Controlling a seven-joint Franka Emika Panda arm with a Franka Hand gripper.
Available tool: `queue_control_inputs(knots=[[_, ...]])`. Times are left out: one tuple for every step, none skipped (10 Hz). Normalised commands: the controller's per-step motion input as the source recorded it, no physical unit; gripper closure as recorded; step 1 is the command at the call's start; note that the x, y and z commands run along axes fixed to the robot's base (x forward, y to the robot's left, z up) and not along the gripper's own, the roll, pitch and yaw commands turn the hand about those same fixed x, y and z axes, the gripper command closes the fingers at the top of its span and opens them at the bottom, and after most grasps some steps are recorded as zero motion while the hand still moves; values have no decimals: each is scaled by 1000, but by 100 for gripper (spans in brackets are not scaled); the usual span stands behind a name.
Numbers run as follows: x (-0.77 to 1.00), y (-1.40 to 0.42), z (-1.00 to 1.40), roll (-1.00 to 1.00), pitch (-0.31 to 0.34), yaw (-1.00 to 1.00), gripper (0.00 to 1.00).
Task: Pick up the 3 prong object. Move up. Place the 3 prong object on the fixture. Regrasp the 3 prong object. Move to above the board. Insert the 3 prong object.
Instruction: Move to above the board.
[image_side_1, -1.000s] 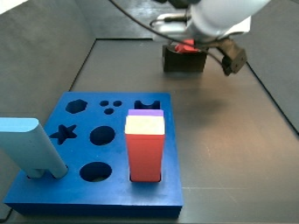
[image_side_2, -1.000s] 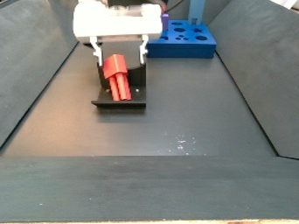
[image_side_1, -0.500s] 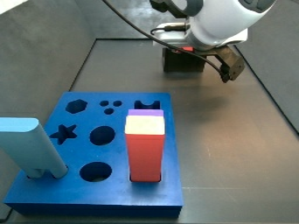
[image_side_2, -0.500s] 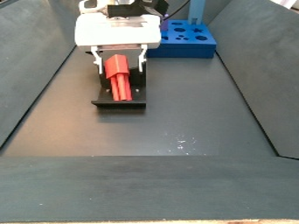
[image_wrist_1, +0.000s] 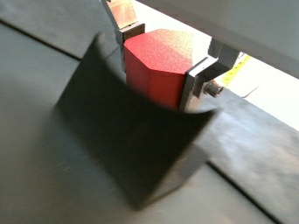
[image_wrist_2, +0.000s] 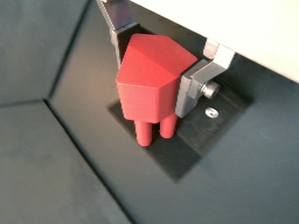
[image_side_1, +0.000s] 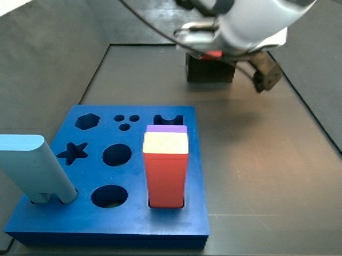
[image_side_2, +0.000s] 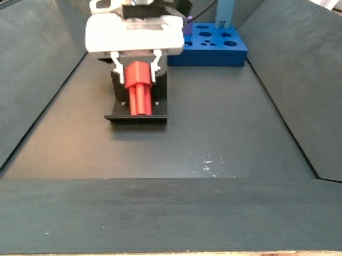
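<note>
Dark grey enclosure floor (image_side_2: 201, 150) | gripper (image_wrist_2: 160, 68) over dark olive-grey U-shaped fixture (image_side_2: 136, 108) | jaws narrow, silver plates against both flanks of salmon-red plastic 3 prong object (image_wrist_2: 149, 80) | large flat blue board (image_side_1: 118, 180) well apart

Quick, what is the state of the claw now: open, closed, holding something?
Claw: over the fixture, fingers on both sides of the 3 prong object; closed, holding it.
</note>
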Motion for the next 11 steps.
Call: queue_control_inputs(knots=[[268,-25,1000,-234,177,-153,100],[255,-24,1000,-202,203,-88,100],[250,-24,1000,-150,221,-13,100],[243,-24,1000,-97,240,48,100],[241,-26,1000,-72,241,74,100],[233,-29,1000,-35,230,116,100],[231,-31,1000,-25,213,142,100],[226,-32,1000,-20,191,159,100],[215,-33,1000,-22,162,168,100],[200,-33,1000,-28,119,172,100],[188,-35,1000,-31,97,168,100]])
